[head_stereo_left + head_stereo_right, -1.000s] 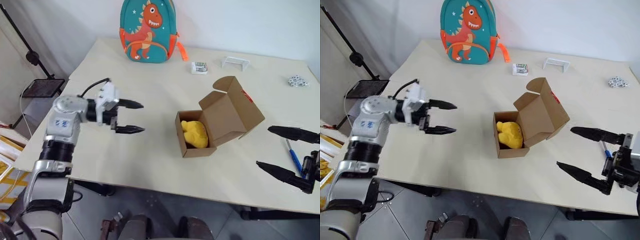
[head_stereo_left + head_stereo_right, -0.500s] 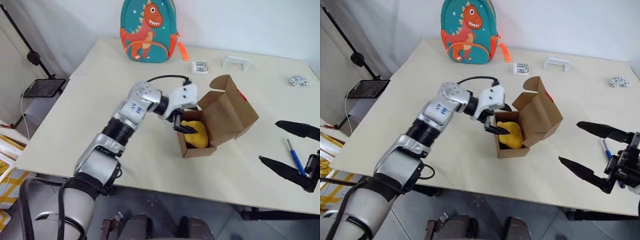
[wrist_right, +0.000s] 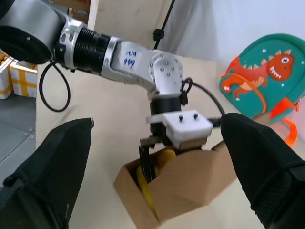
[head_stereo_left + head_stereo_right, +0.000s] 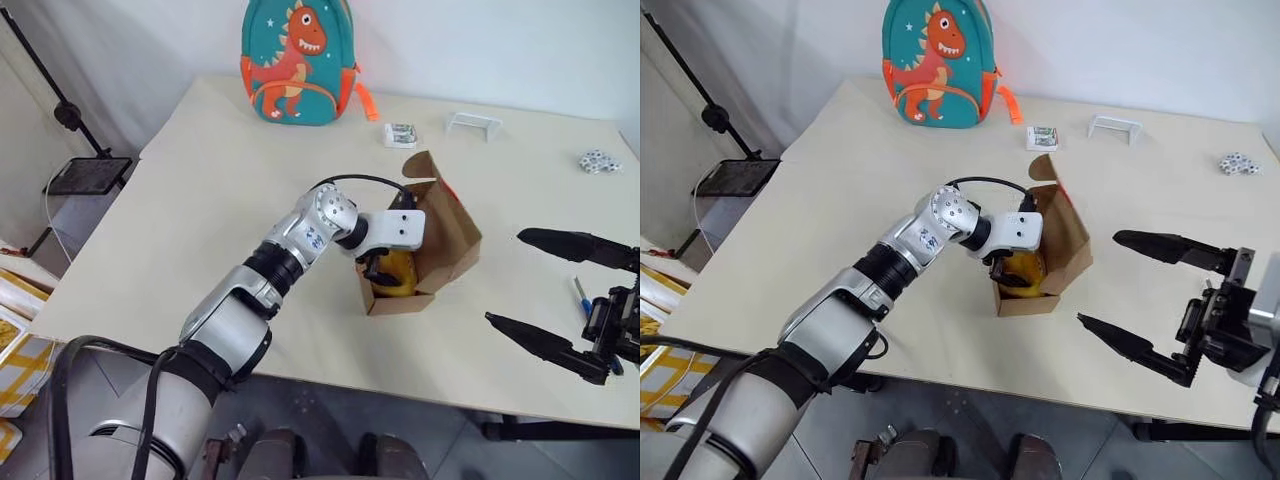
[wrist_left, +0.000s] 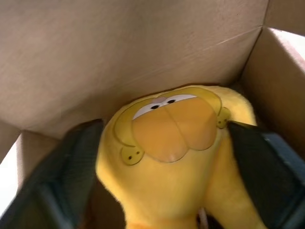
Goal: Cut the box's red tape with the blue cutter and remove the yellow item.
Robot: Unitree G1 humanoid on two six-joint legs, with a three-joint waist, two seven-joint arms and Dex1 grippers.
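Observation:
The brown box [image 4: 440,240] stands open and upright mid-table, its flap lid standing up, with a sliver of the red tape [image 4: 446,190] on the lid's edge. Inside sits the yellow item [image 5: 171,157], a soft plush with a cartoon face. My left gripper [image 4: 380,268] reaches into the box's mouth, open, with one black finger on each side of the plush [image 3: 162,160]. My right gripper [image 4: 504,277] hovers open and holding nothing over the table's front right. A short piece of the blue cutter [image 4: 582,296] lies on the table behind it.
A teal dinosaur backpack [image 4: 297,62] stands at the table's back edge. A small printed pack [image 4: 399,135], a white bracket [image 4: 473,124] and a small patterned cluster [image 4: 596,160] lie along the back right. A black stand [image 4: 85,175] stands beyond the table's left edge.
My left arm swung right from the bare table, and its gripper entered the box around the yellow item. The lid was pushed more upright. My right gripper shifted slightly left.

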